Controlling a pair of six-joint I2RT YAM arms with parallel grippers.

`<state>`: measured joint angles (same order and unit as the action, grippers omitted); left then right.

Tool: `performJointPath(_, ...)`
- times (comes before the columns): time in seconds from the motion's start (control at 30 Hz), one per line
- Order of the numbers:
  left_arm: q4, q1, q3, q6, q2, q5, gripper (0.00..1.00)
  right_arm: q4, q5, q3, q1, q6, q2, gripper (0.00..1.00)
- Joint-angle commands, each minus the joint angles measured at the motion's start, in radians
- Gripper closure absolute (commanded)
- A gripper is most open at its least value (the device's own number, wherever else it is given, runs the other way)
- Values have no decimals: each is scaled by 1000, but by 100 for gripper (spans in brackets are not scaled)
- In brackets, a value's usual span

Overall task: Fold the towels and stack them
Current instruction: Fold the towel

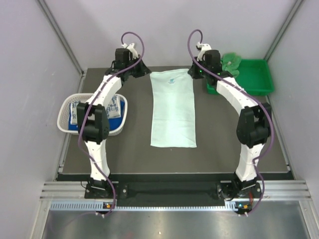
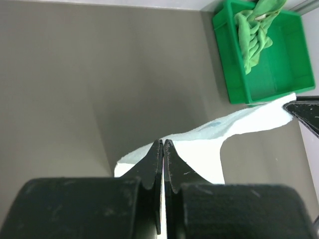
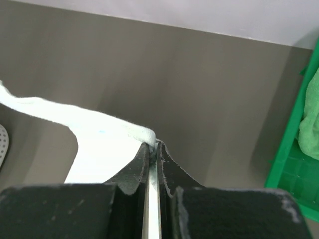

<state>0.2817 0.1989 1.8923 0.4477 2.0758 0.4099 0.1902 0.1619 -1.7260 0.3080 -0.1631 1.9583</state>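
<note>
Grip geometry: left gripper (image 2: 163, 142) is pressed shut on the far left corner, and right gripper (image 3: 153, 144) pinches the far right corner of the pale mint-white towel (image 1: 173, 109). The towel lies at the middle of the table (image 1: 124, 149), long axis running from the grippers toward the near edge; both arms are equally close. Folding likely means carrying the far edge nearward.

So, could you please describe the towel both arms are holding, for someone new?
In the middle of the dark table, the pale mint-white towel stretches as a long strip, its far corners pinched by the left gripper and right gripper. Unlike the bright green towel bunched in the green tray and the patterned towels in the white basket, it sits in no container.
</note>
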Motion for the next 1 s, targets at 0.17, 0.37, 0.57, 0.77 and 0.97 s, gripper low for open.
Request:
performJointPath(0.17,-266,-1,-254,40,-97,78,100,-182,30,176,-6,-55,-97,100)
performJointPath(0.37,-325,20,-456,48,-206,57,100,-283,25,423,-6,-84,-226,100)
performJointPath(0.57,-334,60,-642,34,-331,14,100,-345,27,666,5,-124,-367,100)
performJointPath(0.77,-320,99,-771,23,-422,-23,100,-396,22,836,37,-150,-458,100)
performJointPath(0.97,-315,126,-864,22,-494,-43,100,-403,2,942,60,-153,-542,100)
